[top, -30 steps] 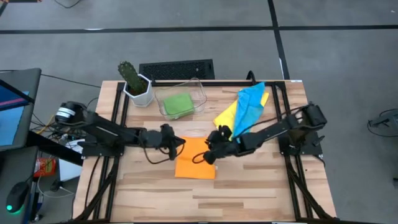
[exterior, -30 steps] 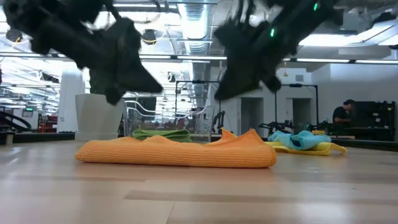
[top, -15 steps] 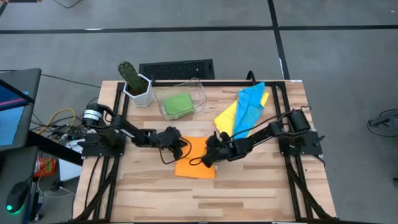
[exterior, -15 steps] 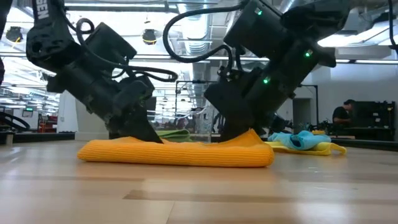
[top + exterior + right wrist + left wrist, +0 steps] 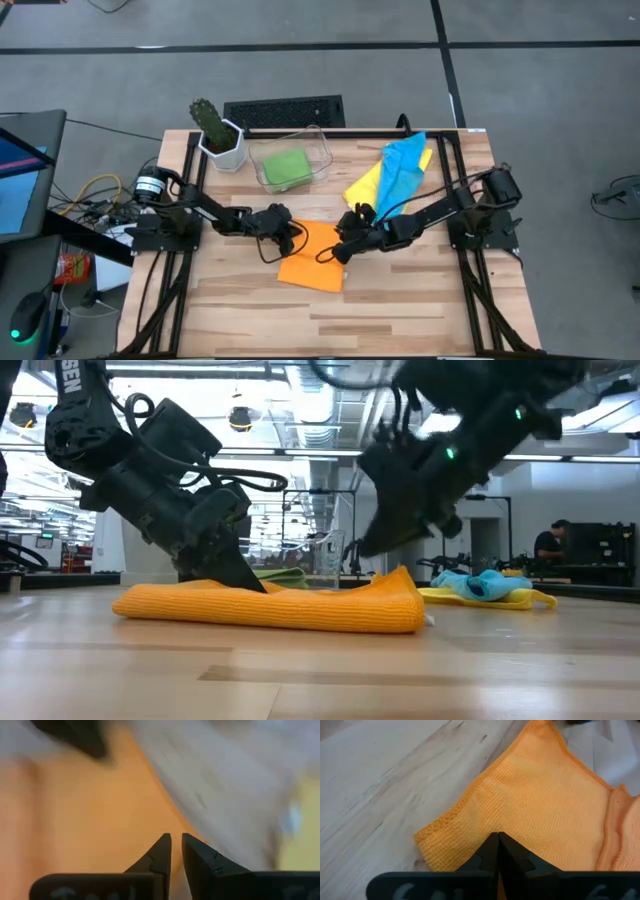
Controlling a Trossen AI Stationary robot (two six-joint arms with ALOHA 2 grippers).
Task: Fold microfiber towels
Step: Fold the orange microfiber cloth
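The orange towel [image 5: 312, 258] lies folded and flat on the table [image 5: 400, 300]; it also shows in the low view [image 5: 280, 605]. My left gripper [image 5: 497, 837] is shut, with its tips down on the towel's left part [image 5: 243, 578]. My right gripper [image 5: 176, 836] hovers just above the towel's right edge [image 5: 368, 548], its fingers only a narrow gap apart and empty. The green towel [image 5: 287, 168] lies in a clear bin. The light blue towel [image 5: 402, 165] lies on the yellow towel [image 5: 362, 188] at the back right. My left gripper has its shut fingertips on the orange towel's top layer [image 5: 490, 822], a little in from the left corner [image 5: 422, 840]. The fingers slant down from the table's left. A crease runs up the cloth from the tips. The towel lies flat on the table.
The clear bin [image 5: 322, 150] and a potted cactus [image 5: 215, 130] stand at the back left. The blue and yellow towels also show in the low view [image 5: 490, 588]. Bare wood lies along the near edge. A person [image 5: 550, 550] stands far off in the room.
Both grippers came down onto the orange towel. My left gripper has stayed there. My right gripper has since risen off it. The towel has turned slightly on the table, and its near edge has slid toward the table's left.
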